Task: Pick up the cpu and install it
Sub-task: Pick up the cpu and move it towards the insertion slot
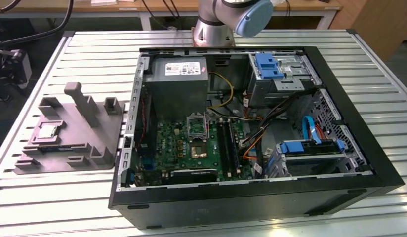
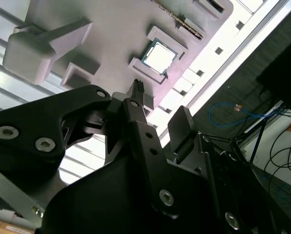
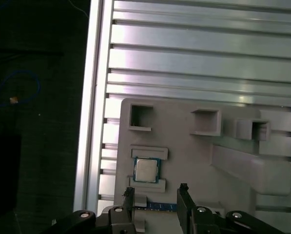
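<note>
The cpu (image 3: 146, 170) is a small square chip with a pale silver top. It lies flat in a recess of the grey moulded tray (image 3: 194, 156). In the exterior view the cpu (image 1: 47, 131) sits at the left part of the tray (image 1: 91, 123), which lies on the slatted table to the left of the open computer case. My gripper (image 3: 156, 194) hovers above the tray, open and holding nothing. Its two black fingertips (image 3: 183, 191) stand well above the chip and apart from it. In the second wrist view the cpu (image 2: 159, 56) lies beyond the open gripper (image 2: 160, 105).
The open black computer case (image 1: 256, 197) holds a green motherboard (image 1: 180, 148) with a metal-framed socket (image 1: 197, 129), a power supply (image 1: 180, 84), blue drive brackets (image 1: 309, 146) and loose cables. The tray has raised posts (image 1: 76, 96). The table edge (image 3: 94, 97) runs close to the tray.
</note>
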Motion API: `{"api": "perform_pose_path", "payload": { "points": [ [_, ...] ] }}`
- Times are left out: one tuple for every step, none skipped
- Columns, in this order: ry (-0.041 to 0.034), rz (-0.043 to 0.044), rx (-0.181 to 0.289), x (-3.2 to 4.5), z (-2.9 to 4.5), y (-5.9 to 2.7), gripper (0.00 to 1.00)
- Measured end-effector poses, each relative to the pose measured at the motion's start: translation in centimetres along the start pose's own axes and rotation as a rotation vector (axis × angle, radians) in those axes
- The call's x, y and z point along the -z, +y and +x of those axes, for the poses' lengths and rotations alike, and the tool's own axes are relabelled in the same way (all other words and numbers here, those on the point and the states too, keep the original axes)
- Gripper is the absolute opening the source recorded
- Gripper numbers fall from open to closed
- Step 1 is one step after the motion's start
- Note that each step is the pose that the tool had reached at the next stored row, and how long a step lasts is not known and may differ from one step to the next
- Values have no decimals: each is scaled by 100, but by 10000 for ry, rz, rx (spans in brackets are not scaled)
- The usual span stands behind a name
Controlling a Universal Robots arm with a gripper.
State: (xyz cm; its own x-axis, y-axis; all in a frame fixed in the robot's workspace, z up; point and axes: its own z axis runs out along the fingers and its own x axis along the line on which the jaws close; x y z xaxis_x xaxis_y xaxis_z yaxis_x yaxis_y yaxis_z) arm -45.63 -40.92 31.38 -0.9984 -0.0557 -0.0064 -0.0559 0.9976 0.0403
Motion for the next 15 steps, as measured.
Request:
{"api": "perform_pose_path", "payload": {
  "points": [
    [0,1,-1,-8,0,-1,47],
    [0,1,-1,-16,0,-1,47],
    [0,1,-1,-25,1,-2,47],
    [-1,1,-1,-37,1,-3,47],
    [0,1,-1,-48,1,-4,48],
    [0,1,-1,-61,1,-6,48],
    [0,2,0,-76,1,-8,55],
    [2,2,0,-92,1,-10,55],
    [13,1,-1,-108,1,-11,55],
    [22,1,-1,-124,1,-13,55],
    [30,0,-1,-139,1,-15,55],
    [36,0,-1,-154,1,-19,55],
    [38,-1,-2,-169,1,-21,56],
    [38,-2,-2,-185,2,-23,62],
    [38,-5,-1,-203,2,-27,62]
  ]
}}
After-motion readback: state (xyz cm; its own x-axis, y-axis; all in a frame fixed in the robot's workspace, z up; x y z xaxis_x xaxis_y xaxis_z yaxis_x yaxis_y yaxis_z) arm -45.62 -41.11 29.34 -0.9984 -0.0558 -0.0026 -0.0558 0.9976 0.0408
